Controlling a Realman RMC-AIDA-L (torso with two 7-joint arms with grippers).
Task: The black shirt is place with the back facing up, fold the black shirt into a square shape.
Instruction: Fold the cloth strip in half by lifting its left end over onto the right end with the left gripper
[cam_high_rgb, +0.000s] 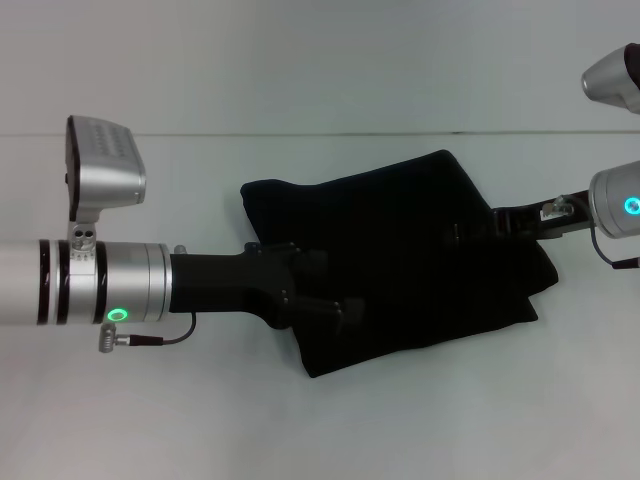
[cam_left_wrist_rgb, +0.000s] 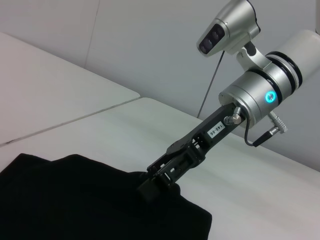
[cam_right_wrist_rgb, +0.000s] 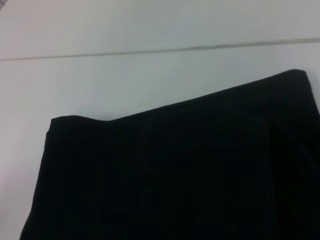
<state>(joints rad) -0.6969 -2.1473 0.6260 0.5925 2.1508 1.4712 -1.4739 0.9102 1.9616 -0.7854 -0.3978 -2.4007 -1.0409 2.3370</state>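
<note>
Folded black shirt (cam_high_rgb: 400, 260) lies on white worktop (cam_high_rgb: 300, 430); right end effector (cam_left_wrist_rgb: 159, 181) open at its edge, left end effector's (cam_high_rgb: 345, 312) state unclear above it.

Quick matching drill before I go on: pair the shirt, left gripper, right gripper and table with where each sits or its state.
Things:
1. shirt
2. left gripper
3. right gripper
4. table

States:
A. white, bare around the cloth
B. reaching in from the robot's left, over the near part of the cloth
C. black, folded into a compact bundle
D. at the cloth's edge on the robot's right

Pairs: 1-C, 2-B, 3-D, 4-A
</note>
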